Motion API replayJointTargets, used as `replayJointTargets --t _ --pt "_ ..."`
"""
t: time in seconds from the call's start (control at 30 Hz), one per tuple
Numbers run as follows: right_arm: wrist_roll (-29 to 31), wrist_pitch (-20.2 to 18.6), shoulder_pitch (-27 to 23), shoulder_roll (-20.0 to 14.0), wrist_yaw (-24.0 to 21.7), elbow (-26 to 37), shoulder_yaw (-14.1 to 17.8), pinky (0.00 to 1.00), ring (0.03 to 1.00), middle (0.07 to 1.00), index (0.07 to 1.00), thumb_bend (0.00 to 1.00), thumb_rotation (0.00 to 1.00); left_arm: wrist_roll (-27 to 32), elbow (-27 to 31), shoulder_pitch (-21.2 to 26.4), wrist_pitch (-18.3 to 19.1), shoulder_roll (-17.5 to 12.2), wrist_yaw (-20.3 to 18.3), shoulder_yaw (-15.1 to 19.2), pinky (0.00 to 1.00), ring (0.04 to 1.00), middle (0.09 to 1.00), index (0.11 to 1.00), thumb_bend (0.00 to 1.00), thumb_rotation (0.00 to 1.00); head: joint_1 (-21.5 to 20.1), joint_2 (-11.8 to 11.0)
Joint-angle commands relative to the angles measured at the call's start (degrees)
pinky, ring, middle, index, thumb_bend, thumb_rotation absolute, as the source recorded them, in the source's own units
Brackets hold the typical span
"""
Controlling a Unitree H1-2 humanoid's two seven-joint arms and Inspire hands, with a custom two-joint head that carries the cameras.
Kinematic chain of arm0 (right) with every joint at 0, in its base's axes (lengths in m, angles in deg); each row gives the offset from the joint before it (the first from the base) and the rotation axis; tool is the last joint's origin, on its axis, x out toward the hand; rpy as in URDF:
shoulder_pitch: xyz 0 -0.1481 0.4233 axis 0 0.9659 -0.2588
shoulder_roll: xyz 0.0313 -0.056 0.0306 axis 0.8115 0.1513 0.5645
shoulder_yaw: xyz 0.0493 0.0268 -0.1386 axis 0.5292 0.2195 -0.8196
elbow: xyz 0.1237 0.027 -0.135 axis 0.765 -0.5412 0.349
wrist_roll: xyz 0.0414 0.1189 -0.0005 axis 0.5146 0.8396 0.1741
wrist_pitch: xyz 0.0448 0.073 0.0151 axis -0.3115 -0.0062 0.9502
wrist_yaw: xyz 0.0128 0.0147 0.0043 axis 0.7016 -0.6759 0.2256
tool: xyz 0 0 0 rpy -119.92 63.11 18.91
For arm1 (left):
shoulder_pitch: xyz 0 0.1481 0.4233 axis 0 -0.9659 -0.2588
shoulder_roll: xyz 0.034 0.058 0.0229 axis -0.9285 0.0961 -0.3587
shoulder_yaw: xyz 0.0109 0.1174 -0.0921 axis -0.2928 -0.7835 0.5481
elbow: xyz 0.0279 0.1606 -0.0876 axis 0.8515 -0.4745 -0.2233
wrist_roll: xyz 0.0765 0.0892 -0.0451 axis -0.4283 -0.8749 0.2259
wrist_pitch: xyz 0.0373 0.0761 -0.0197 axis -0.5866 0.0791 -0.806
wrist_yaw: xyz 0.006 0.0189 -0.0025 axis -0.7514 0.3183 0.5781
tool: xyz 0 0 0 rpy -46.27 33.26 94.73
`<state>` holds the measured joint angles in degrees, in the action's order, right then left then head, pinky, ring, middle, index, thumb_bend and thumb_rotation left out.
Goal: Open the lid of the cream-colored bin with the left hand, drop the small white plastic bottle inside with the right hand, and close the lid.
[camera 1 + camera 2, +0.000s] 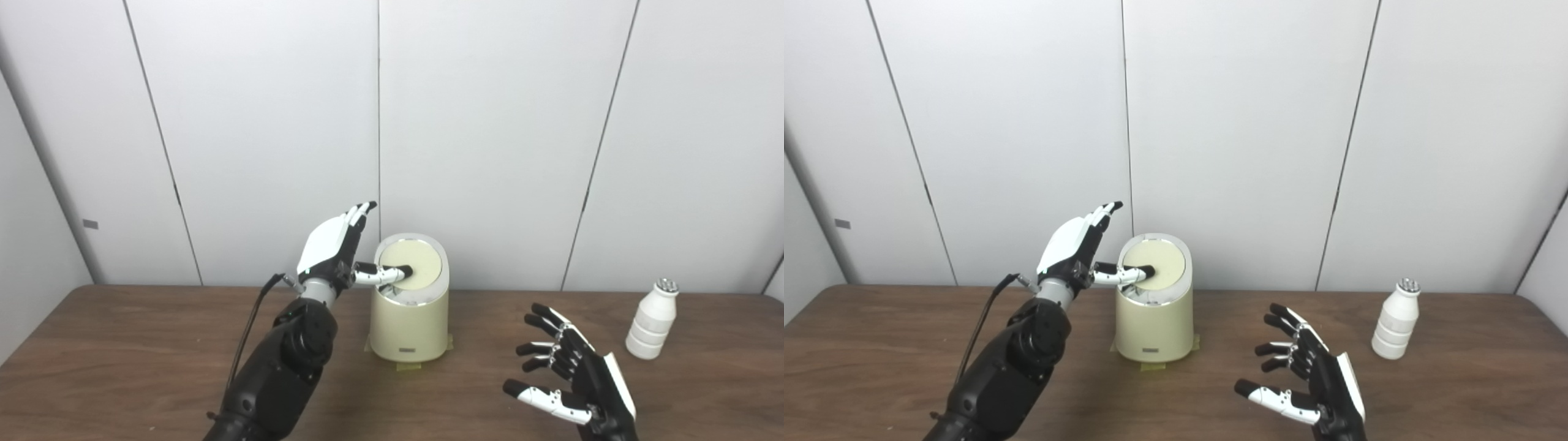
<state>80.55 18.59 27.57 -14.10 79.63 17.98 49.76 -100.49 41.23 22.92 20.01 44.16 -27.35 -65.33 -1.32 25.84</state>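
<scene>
Left hand [334, 251] spread, thumb on lid [411, 264]; right hand [566, 376] spread, empty. Bottle [653, 318] looks light, rigid, slick: grip mid-body.

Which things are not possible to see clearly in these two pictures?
- Bin inside: hidden by its lid, both views.
- Label low on the bin front: too small to read.
- Left hand: thumb lies over the lid; pressing or only touching, unclear.
- Bottle cap: too small, blurred.
- Right hand wrist: cut by bottom edge.
</scene>
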Motion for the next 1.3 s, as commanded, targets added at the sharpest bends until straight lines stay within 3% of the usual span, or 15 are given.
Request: replayJointTargets --t 0.0,0.27,0.53,0.73,0.93,1.07,1.27 --pt "-0.35 0.57 -1.95 0.23 0.38 2.36 -0.33 0.47 0.592 0.805 0.818 0.71 0.18 -0.56 1.13 2.66 -0.46 0.3 -0.04 -0.17 1.0 1.0 1.0 1.0 1.0 0.27 -0.05 0.07" --pt "0.03 0.85 -1.95 0.52 0.38 2.43 -0.47 0.47 0.592 0.816 0.816 0.7 0.17 -1.56 0.05 3.3 0.4 0.54 -0.23 -1.21 1.0 1.0 1.0 1.0 1.0 0.25 -0.31 0.22" --pt "-1.09 -0.4 -1.89 0.92 0.75 3.75 -0.74 0.45 0.582 0.806 0.813 0.68 0.17 -6.34 -0.8 4.54 2.78 -1.33 -2.56 -6.1 1.0 1.0 1.0 1.0 0.92 0.07 -0.28 0.35" --pt "-1.41 -1.02 -1.82 1.03 0.96 4.39 -0.88 0.45 0.572 0.8 0.81 0.68 0.16 -8.16 -1.08 5.16 4.0 -2.77 -6.81 -8.88 1.0 1.0 1.0 1.0 0.9 0.02 -0.24 0.4" --pt "-2.01 -1.05 -1.86 1.02 1.1 4.32 -0.98 0.45 0.571 0.797 0.808 0.68 0.17 -8.05 -0.2 5.01 3.79 -3.33 -8.03 -9.15 1.0 1.0 1.0 1.0 0.9 0.04 -0.24 0.41" --pt "-1.83 -0.88 -1.88 0.97 1.01 3.93 -0.93 0.45 0.573 0.799 0.809 0.68 0.19 -6.63 1.88 4.31 2.34 -2.6 -3.74 -6.24 1.0 1.0 1.0 1.0 0.88 0.12 -0.1 0.36" --pt "-1.7 -0.95 -1.95 1.13 0.94 3.59 -1.02 0.45 0.582 0.796 0.809 0.69 0.2 -3.94 4.41 3.45 -4.67 -0.49 6.06 0.3 0.93 1.0 1.0 1.0 0.8 0.29 0.13 0.05"
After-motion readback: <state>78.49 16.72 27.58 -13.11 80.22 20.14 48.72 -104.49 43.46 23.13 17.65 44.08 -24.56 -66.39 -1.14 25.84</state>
